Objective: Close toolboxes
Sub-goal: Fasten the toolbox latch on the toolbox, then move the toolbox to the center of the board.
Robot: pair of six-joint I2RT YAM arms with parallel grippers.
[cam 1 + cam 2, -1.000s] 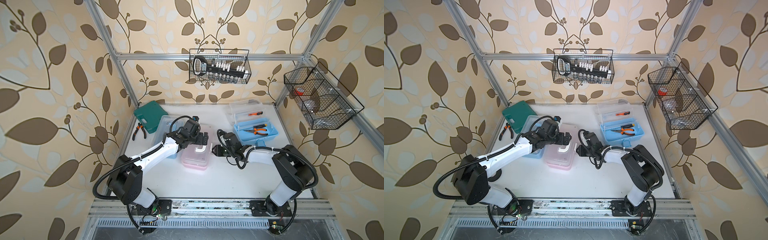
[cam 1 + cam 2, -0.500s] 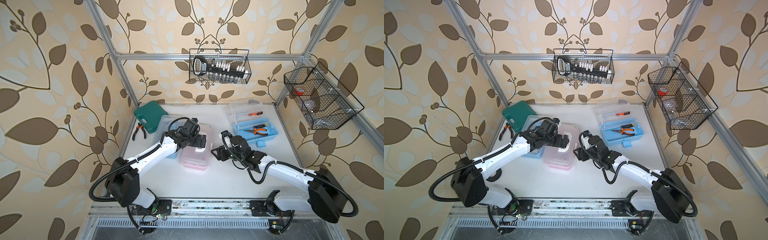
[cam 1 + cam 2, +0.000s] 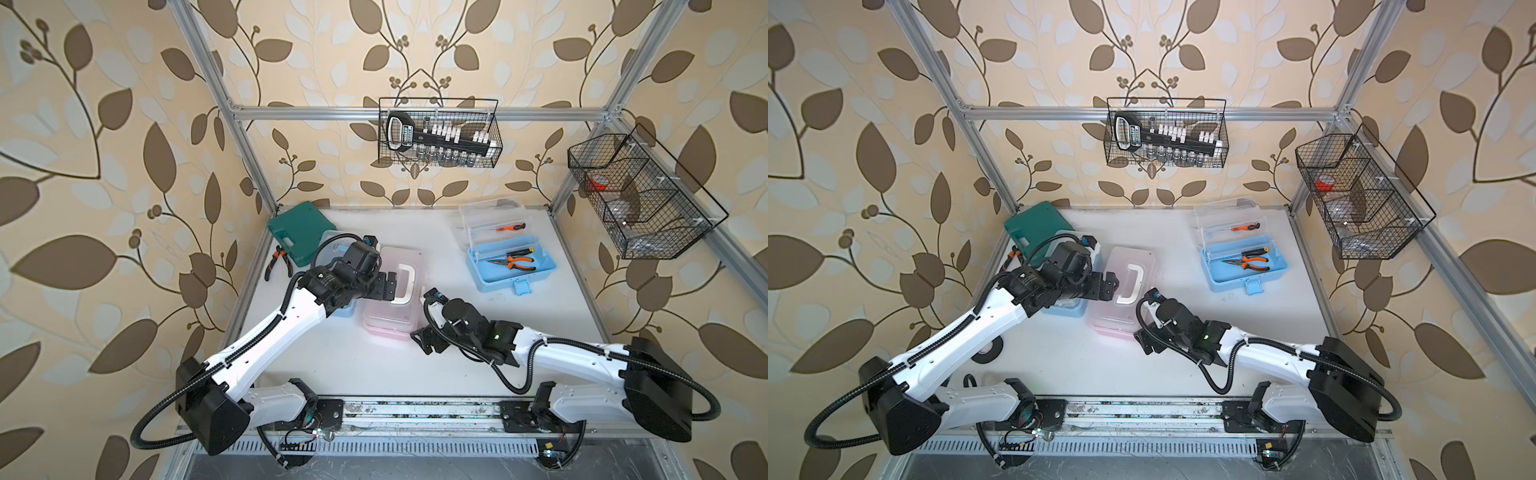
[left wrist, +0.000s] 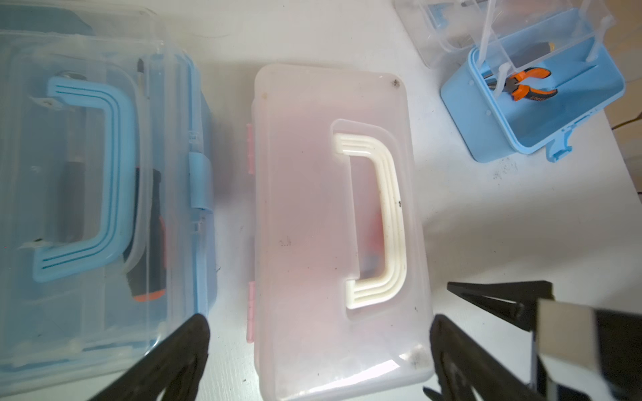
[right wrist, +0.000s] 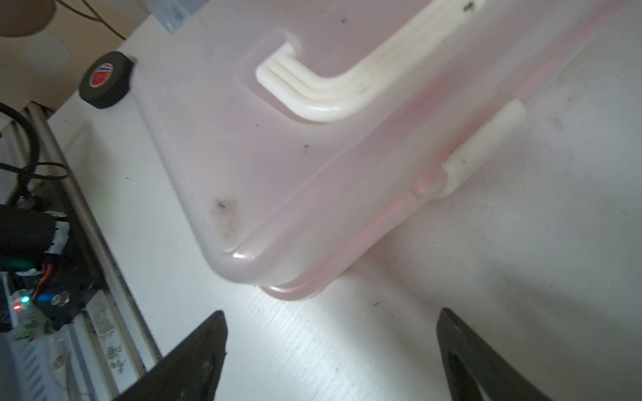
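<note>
L end effector (image 3: pixel 390 286) above pink box (image 3: pixel 386 322); R arm (image 3: pixel 565 353) beside

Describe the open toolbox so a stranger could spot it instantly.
On the white table, find the far corner beneath the side wire basket. The open toolbox sits there: light-blue base, orange-handled pliers inside. Unlike the pink toolbox and other blue toolbox, its clear lid is thrown back.
</note>
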